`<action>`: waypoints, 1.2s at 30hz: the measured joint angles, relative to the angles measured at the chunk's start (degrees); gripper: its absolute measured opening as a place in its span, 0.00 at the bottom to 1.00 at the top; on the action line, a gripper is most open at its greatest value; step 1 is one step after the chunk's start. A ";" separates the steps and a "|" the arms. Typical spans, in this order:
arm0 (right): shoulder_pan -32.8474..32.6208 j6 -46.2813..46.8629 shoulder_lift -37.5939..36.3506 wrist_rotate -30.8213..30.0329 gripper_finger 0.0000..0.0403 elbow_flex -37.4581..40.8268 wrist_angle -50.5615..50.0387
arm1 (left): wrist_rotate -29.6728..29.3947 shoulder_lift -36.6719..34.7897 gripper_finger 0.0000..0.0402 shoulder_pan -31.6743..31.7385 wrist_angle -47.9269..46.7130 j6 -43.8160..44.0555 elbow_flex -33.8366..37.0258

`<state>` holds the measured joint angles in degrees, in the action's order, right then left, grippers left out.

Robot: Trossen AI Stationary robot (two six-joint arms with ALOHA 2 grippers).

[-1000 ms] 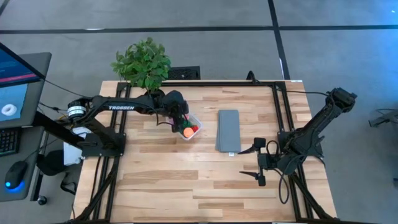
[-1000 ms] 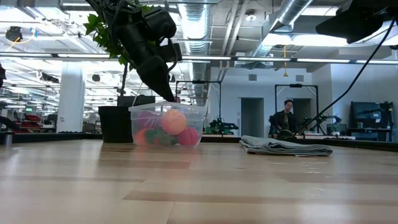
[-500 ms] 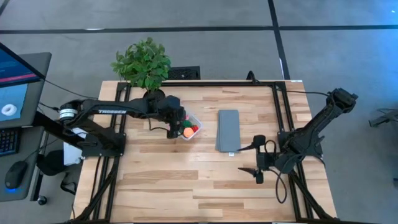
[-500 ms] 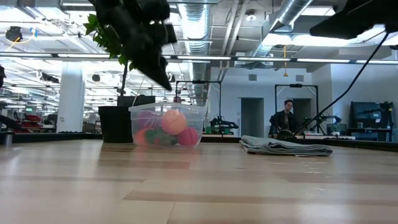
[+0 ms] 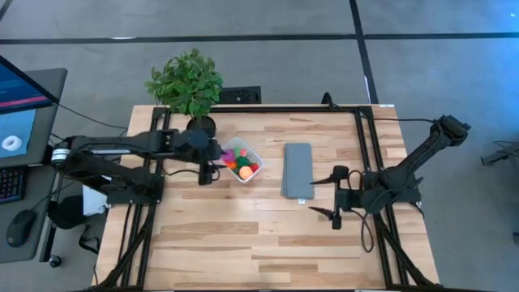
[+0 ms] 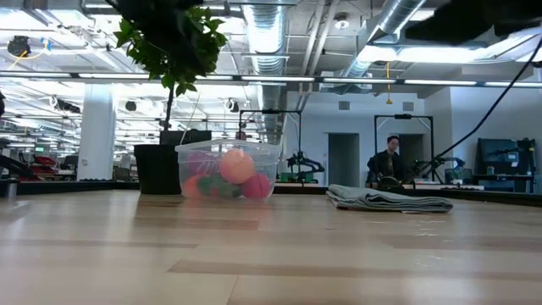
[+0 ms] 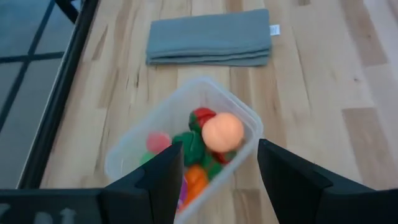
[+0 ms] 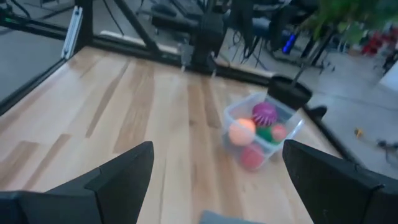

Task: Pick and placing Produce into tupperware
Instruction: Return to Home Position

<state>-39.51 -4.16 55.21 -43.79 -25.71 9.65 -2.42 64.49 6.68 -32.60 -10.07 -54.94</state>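
Looks done: produce [image 7: 214, 134] all in the tub [image 5: 242, 163]; left gripper [image 5: 208, 170] beside it, half open, right gripper [image 5: 318, 197] wide, both empty.

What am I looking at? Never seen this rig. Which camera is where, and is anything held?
A robot with two dark arms at a light wooden table; each ends in a two-finger claw. One picture looks straight down, one level across the tabletop, two from the wrists. On the table: a small clear plastic container holding toy produce, a peach-coloured ball on top; a folded grey cloth; a leafy potted plant at one edge. The left claw hangs beside the container, open and empty. The right claw waits near the cloth, also open. Nothing is held.
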 joint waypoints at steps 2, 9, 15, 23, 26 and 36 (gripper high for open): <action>0.02 -3.43 -2.29 0.00 0.94 0.00 -0.08 | -0.36 -3.38 0.49 0.00 -2.92 1.59 0.00; 2.80 -9.56 -12.31 0.04 0.94 -0.01 -0.46 | 0.41 -16.27 0.49 -2.36 -0.32 1.58 0.00; 9.27 -6.55 -22.75 4.42 0.94 0.00 -10.26 | 3.38 -25.46 0.49 -6.70 6.64 -4.60 2.08; 19.07 -7.50 -32.42 19.54 0.94 -0.02 -14.59 | -1.40 -36.50 0.49 -7.69 18.36 -5.70 15.75; 21.98 -7.84 -33.23 22.43 0.94 -0.02 -16.77 | -1.41 -39.41 0.49 -7.70 22.47 -5.66 20.58; 31.22 -7.97 -33.29 31.88 0.94 0.14 -19.78 | -3.47 -47.12 0.49 -7.69 31.54 -5.81 32.30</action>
<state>-8.29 -12.13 21.92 -11.91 -25.58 -10.13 -5.89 17.37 -1.02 -1.06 -15.88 -22.64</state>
